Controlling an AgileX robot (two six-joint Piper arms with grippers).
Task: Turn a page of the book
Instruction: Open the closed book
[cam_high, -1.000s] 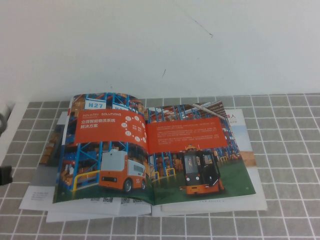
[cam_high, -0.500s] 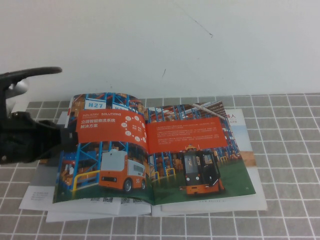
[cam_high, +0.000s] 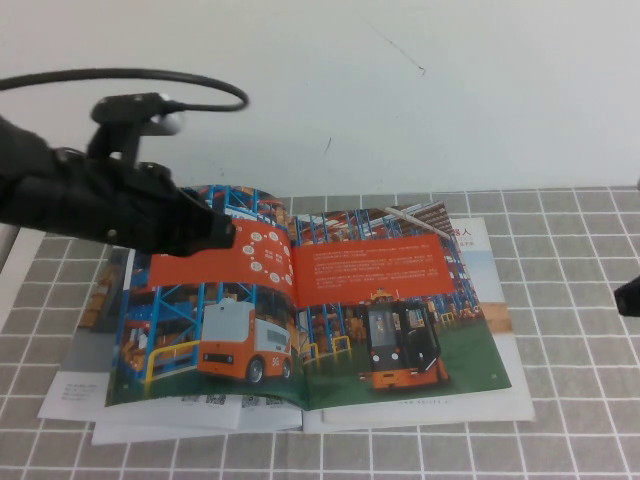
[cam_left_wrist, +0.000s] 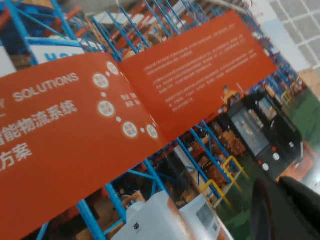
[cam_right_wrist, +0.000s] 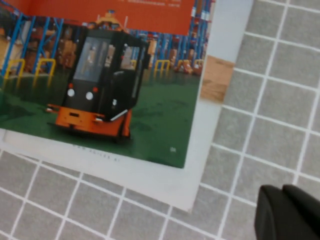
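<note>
The book (cam_left_wrist: 150, 125) lay open and filled the view, its orange panel crossing both sheets. The page (cam_left_wrist: 240, 100) showed the black forklift. The left gripper's (cam_left_wrist: 285, 207) dark fingers hovered above the left sheet.

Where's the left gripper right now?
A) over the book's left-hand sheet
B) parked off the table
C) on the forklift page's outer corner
A: the left gripper hangs over the orange panel on the book's left sheet; the right gripper sits at the table's right edge.
</note>
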